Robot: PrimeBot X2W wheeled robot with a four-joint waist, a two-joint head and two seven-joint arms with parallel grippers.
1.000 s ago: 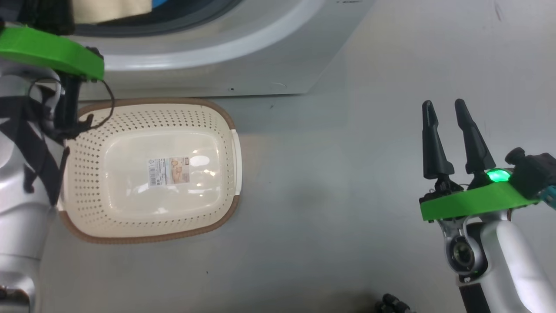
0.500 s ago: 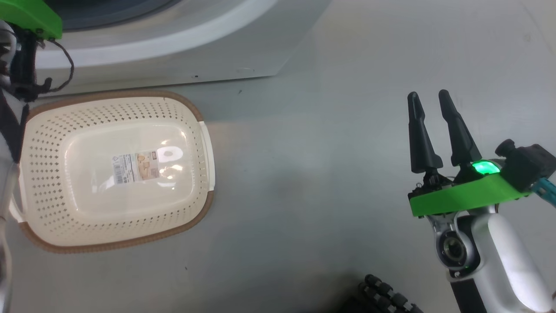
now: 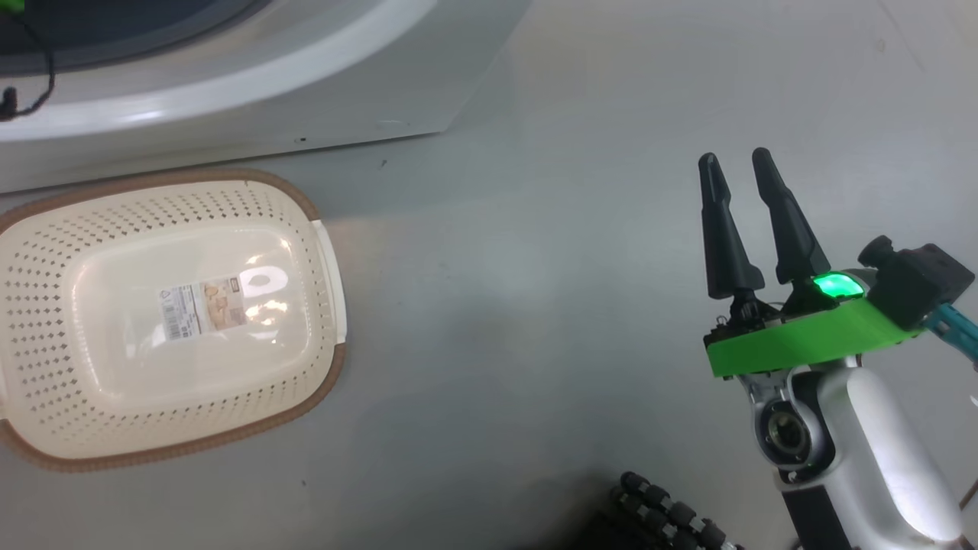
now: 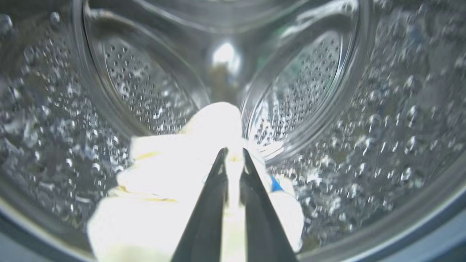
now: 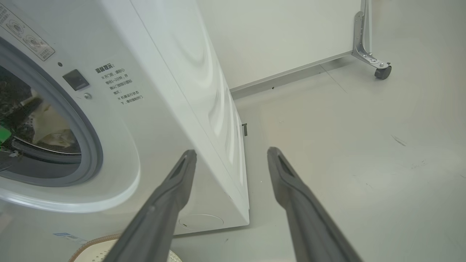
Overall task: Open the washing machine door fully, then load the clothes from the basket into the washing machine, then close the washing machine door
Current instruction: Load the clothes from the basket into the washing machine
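Observation:
Inside the steel drum (image 4: 382, 120) of the washing machine (image 3: 321, 107), my left gripper (image 4: 233, 152) is shut on pale cream clothes (image 4: 171, 171) with a small blue part. The cloth hangs below the fingers, over the drum's lower wall. The cream basket (image 3: 46, 321) stands on the floor in front of the machine with just its label sticker (image 3: 202, 305) inside. My right gripper (image 3: 735, 156) hovers open over bare floor, well right of the basket. In the right wrist view the right gripper (image 5: 231, 152) points at the machine's (image 5: 174, 83) right front corner. The washing machine door is out of view.
A grey gasket (image 5: 91, 153) rings the opening, with pale cloth (image 5: 47, 123) behind it. A wheeled frame leg (image 5: 378, 67) stands by the far wall. A dark ribbed part (image 3: 665, 512) lies at the bottom edge. Grey floor stretches between basket and right gripper.
The head camera has swung, so basket and machine sit further left in the picture. The left arm's green mount has gone out past the upper left. The right gripper stays open.

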